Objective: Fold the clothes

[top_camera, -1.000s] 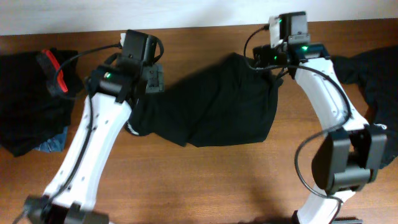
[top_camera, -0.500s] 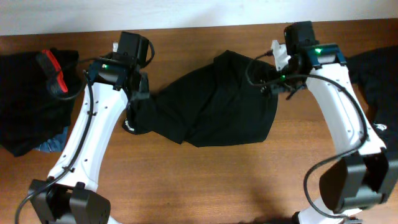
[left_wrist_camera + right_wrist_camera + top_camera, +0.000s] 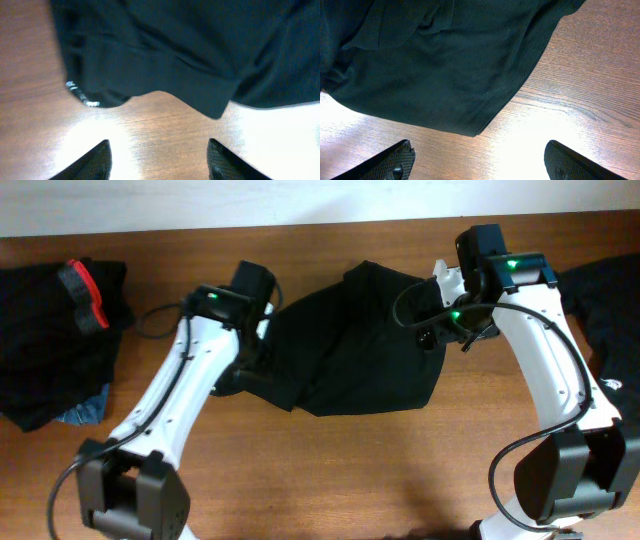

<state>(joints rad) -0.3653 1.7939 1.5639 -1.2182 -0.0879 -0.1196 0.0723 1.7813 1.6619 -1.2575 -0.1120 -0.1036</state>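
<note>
a black garment [image 3: 350,355] lies crumpled across the upper centre of the wooden bench [image 3: 350,480], with folds bunched toward its top and a rounded lower edge. the left hand [image 3: 159,165] sits over the garment's left edge. in the left wrist view its two fingertips [image 3: 90,162] stand wide apart with only bare wood between them, so it is released and holds nothing. just above them the hem dips toward the wood, and a small white print [image 3: 82,97] shows at the hem's left corner. the right hand [image 3: 480,162] is at the garment's upper right. its fingertips [image 3: 390,161] are also spread wide over bare bench, released, with the cloth's curved edge lying just beyond them. a second heap of black clothes [image 3: 45,350] rests at the far left of the overhead frame, with a red-orange band [image 3: 82,295] on top and a bit of blue fabric [image 3: 85,408] poking out at its lower edge. another black garment [image 3: 610,305] lies at the far right, partly behind the right arm [image 3: 545,370], with a small white logo [image 3: 608,380] showing.
</note>
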